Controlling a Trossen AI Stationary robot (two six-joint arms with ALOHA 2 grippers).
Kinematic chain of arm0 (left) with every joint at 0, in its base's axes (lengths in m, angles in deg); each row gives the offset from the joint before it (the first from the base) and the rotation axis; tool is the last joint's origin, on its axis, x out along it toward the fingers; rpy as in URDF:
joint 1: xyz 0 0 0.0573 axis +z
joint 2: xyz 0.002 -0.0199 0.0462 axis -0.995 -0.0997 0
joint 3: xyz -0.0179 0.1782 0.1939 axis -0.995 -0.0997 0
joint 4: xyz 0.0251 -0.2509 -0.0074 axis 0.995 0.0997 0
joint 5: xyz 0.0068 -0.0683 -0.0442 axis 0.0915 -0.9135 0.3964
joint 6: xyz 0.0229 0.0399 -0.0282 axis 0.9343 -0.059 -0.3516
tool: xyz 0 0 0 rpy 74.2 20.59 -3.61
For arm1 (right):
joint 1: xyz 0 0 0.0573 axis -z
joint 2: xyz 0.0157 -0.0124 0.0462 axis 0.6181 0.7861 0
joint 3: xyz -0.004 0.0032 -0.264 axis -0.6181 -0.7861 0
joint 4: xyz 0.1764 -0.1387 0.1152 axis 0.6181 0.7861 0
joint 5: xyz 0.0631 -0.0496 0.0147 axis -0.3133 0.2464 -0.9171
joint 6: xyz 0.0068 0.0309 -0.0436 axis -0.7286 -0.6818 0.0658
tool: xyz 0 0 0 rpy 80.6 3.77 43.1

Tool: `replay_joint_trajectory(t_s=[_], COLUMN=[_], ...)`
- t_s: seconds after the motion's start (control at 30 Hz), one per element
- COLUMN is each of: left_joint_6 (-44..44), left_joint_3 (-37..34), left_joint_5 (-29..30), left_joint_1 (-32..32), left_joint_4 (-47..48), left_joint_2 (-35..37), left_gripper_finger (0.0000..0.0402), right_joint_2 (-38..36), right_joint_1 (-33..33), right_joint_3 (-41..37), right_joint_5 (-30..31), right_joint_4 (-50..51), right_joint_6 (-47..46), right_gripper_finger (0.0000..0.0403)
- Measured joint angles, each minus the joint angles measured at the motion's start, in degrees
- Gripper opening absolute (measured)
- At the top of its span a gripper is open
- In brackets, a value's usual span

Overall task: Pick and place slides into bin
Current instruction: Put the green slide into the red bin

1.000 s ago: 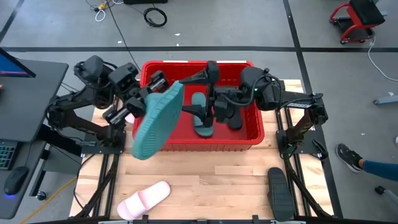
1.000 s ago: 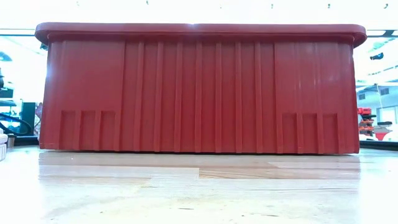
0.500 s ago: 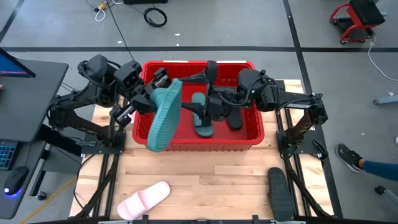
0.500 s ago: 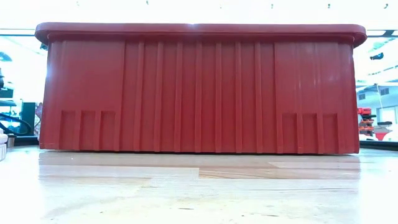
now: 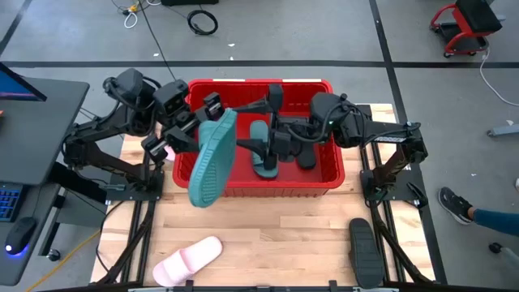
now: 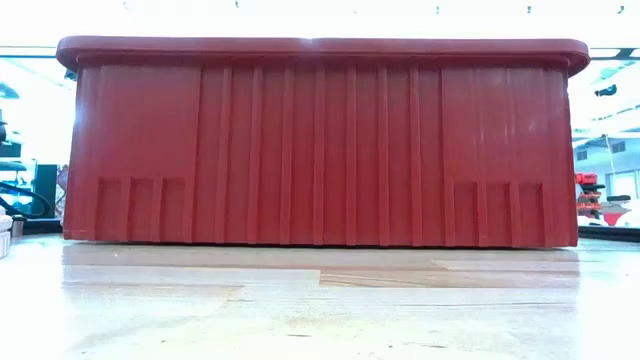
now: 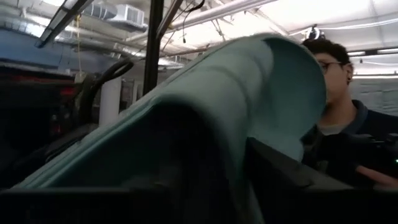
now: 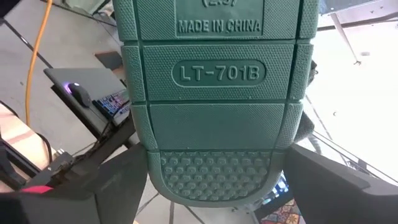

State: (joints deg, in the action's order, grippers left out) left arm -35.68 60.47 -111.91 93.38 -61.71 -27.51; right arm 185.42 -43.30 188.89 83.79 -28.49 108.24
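from above, the left gripper (image 5: 207, 113) held a teal slide (image 5: 212, 159) by its strap end, sole up, hanging over the red bin's (image 5: 334, 180) left front rim. the right gripper (image 5: 274, 146) stood spread high above the bin, over a teal and a black slide. a pink slide (image 5: 188, 260) and a black slide (image 5: 362, 251) lay on the table (image 5: 276, 235). the low view showed only the bin wall (image 6: 320, 150). the left wrist view showed the teal strap (image 7: 249, 106) and a person (image 7: 339, 124); its fingers were hidden. the right wrist view showed a teal sole (image 8: 217, 93) between open fingers (image 8: 329, 180).

A lab or workshop: concrete floor (image 5: 81, 40) with taped lines, exposed ceiling ducts (image 7: 127, 12) (industrial), desk keyboard (image 5: 8, 199).
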Motion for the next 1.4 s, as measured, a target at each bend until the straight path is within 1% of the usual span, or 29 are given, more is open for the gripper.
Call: replay_joint_trajectory(t_s=[0.17, 0.3, 0.4, 0.53, 0.7, 0.83, 1.0, 1.13, 1.2, 1.3, 1.4], left_joint_6=[0.3, 3.8, 6.0, 8.4, 12.4, 17.1, 21.3, 23.2, 23.4, 24.3, 25.7], left_joint_3=[-0.1, -0.1, -0.1, -0.1, -0.1, -0.1, 0.0, 0.0, 0.0, 0.0, 0.0], left_joint_5=[-1.1, -1.8, -1.8, -1.8, -1.7, 3.7, 14.0, 22.7, 26.0, 29.0, 29.4], left_joint_1=[1.1, 3.1, 4.6, 7.0, 10.6, 13.3, 15.8, 16.2, 16.2, 16.2, 16.2], left_joint_4=[3.6, 9.6, 14.3, 20.7, 31.9, 42.7, 53.4, 59.7, 61.8, 64.6, 65.9], left_joint_2=[1.3, 2.3, 3.6, 5.2, 8.7, 12.3, 17.3, 20.2, 21.2, 22.1, 22.4], left_gripper_finger=[0.0235, 0.0268, 0.0275, 0.0268, 0.0254, 0.0243, 0.0227, 0.0214, 0.0208, 0.0198, 0.0190], right_joint_2=[0.0, -0.1, -0.1, -0.1, -0.3, -0.3, -0.3, -0.3, -0.3, -0.3, -0.3], right_joint_1=[-0.5, -1.1, -1.3, -1.3, -1.0, -0.3, 0.9, 1.4, 1.4, 1.3, 1.6], right_joint_3=[0.0, 0.2, 0.2, 0.2, 0.2, 0.2, 0.1, 0.1, 0.1, 0.0, 0.0], right_joint_5=[-0.3, -1.2, -1.6, -0.7, 3.9, 8.9, 15.4, 17.8, 19.1, 22.8, 26.2], right_joint_4=[-0.3, -0.9, -1.5, -1.4, -1.8, -1.7, 0.5, 3.5, 6.0, 10.6, 15.4], right_joint_6=[-0.3, -2.4, -3.0, -4.4, -9.9, -14.6, -22.5, -30.1, -33.1, -38.7, -45.9], right_gripper_finger=[0.0347, 0.0346, 0.0345, 0.0345, 0.0345, 0.0345, 0.0344, 0.0344, 0.0344, 0.0344, 0.0341])
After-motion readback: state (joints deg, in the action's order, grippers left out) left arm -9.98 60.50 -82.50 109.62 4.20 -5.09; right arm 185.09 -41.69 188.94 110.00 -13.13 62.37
